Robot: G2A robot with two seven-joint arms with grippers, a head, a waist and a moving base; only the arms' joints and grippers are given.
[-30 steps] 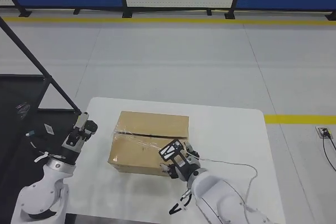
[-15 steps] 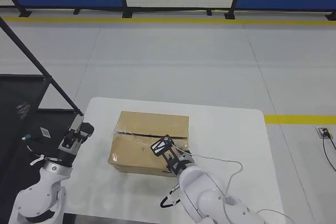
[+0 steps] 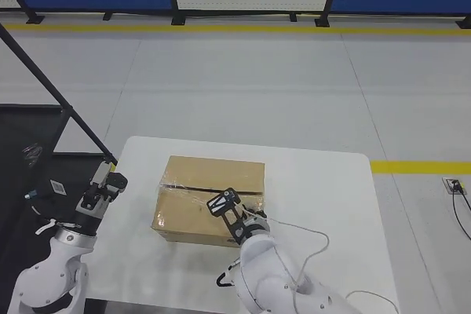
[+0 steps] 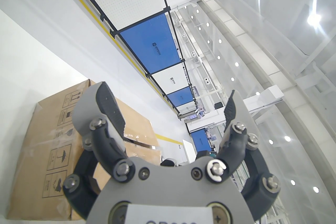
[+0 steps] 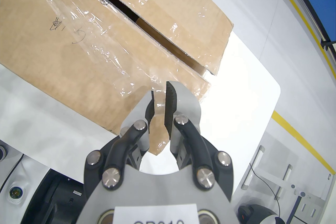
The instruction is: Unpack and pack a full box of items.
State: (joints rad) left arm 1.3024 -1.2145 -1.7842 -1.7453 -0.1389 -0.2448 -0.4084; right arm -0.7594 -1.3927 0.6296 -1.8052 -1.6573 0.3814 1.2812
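Observation:
A brown cardboard box (image 3: 208,192) wrapped in clear tape sits in the middle of the white table (image 3: 330,196). Its two top flaps lie nearly flat, with a dark slit (image 5: 118,4) between them. My right gripper (image 3: 222,204) hovers over the box's front right corner (image 5: 78,38). It (image 5: 159,90) has its fingers drawn almost together, a thin gap left, and the near flap's corner lies beneath them. My left gripper (image 3: 110,176) is off the box's left side, tilted upward. In the left wrist view it (image 4: 168,96) is open and empty, with the box (image 4: 52,143) beside it.
A black frame and dark panel (image 3: 16,157) stand against the table's left edge. A thin white cable (image 3: 314,231) trails from my right arm across the table to the right of the box. The table's rounded far right corner (image 5: 273,88) meets grey floor with a yellow line.
My right gripper has slid left along the box's front top edge. My left gripper has drawn back, a little left and away from the box.

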